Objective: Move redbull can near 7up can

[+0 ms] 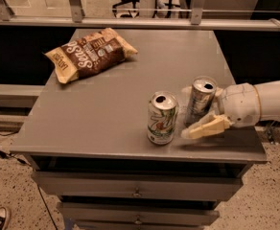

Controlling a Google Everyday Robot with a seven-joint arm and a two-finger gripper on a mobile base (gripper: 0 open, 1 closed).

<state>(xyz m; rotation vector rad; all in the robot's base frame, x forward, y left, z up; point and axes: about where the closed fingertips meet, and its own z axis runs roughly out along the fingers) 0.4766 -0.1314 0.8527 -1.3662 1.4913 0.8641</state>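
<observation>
The redbull can (201,97), slim and silver with an open metal top, stands upright on the grey table (101,114) near its front right corner. The 7up can (162,119), wider with green lettering, stands just left of it with a small gap between them. My gripper (190,113) reaches in from the right and is open around the redbull can, one pale finger (206,127) in front of it and the other behind it.
A brown chip bag (89,54) lies at the table's back left. A metal rail (140,22) runs behind the table. Drawers (135,193) sit below the front edge. The table's right edge is close to my arm (269,102).
</observation>
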